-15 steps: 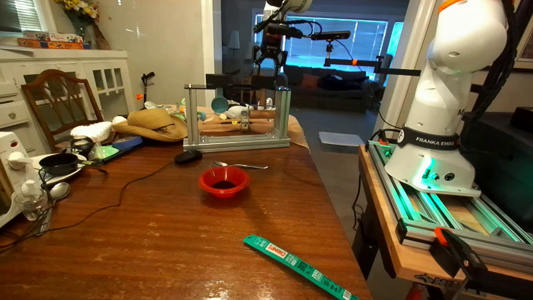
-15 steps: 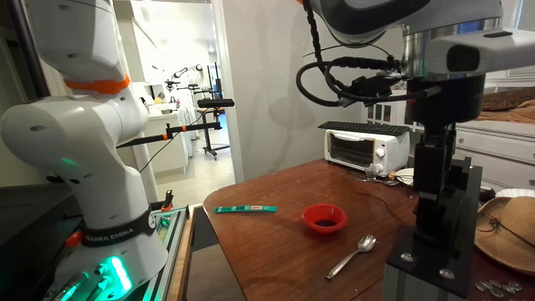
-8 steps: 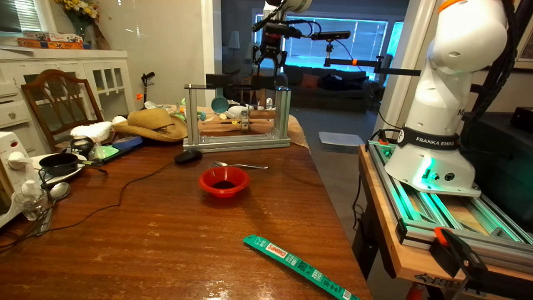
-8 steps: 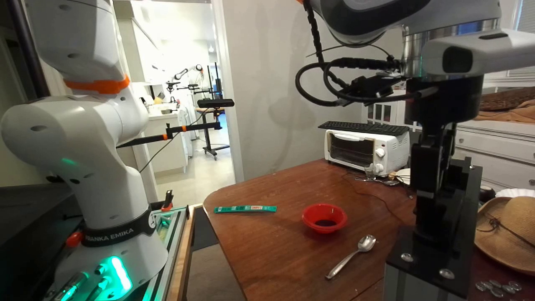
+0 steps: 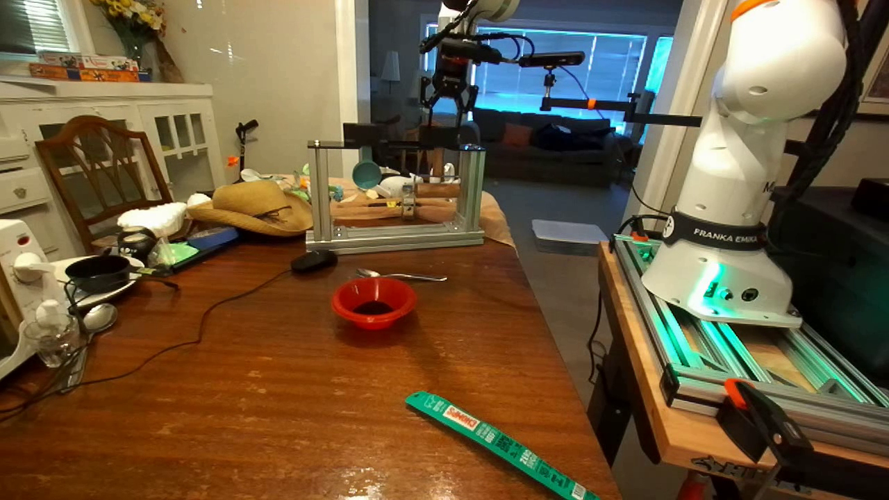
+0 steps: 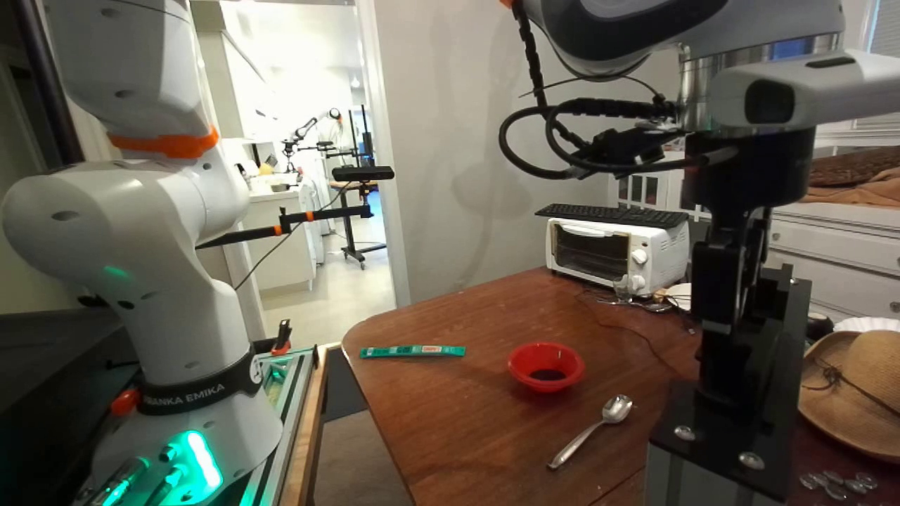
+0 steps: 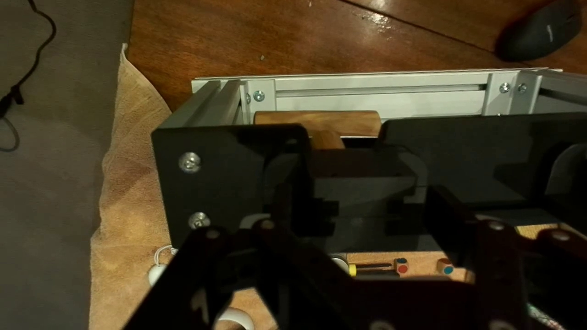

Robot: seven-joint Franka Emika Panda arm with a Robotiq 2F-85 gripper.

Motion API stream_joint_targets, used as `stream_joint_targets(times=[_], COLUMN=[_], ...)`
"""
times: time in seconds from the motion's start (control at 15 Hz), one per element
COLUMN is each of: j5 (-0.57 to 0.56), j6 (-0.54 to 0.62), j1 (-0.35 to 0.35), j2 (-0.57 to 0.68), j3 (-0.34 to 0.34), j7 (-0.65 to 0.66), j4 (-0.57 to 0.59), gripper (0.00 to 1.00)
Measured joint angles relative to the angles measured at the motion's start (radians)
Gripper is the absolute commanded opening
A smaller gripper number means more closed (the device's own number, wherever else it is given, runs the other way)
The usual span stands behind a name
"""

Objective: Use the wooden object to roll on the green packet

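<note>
The wooden object (image 7: 316, 120), a tan roller with a short handle, hangs below the black top plate of a metal stand; this wooden object (image 5: 439, 190) also shows inside the frame in an exterior view. A dark block (image 5: 439, 137) sits at the top, above its handle. My gripper (image 5: 446, 117) points straight down over that block. In the wrist view the gripper (image 7: 362, 213) is open, its fingers apart with the grey block seen in the gap. Far from it, the green packet (image 5: 496, 441) lies flat on the table; the packet (image 6: 413, 351) appears whole in an exterior view.
The metal stand (image 5: 396, 243) also carries a teal cup (image 5: 366, 175). A red bowl (image 5: 374, 305), a spoon (image 5: 403, 276) and a mouse (image 5: 314, 262) lie between stand and packet. A straw hat (image 5: 253, 208) and toaster oven (image 6: 598, 249) are farther off.
My gripper has stayed in place, and its fingers stand a little nearer each other. The packet, bowl, spoon and stand are unmoved.
</note>
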Motion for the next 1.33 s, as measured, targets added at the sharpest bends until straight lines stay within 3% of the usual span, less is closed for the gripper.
stream_joint_targets(times=[0.47, 1.33], j5=[-0.004, -0.008], j6=[0.0, 0.0], j1=[0.0, 0.001], j2=[0.011, 0.061], j3=[-0.002, -0.003], j7=[0.0, 0.0], j4=[0.014, 0.044], gripper=[0.76, 0.63])
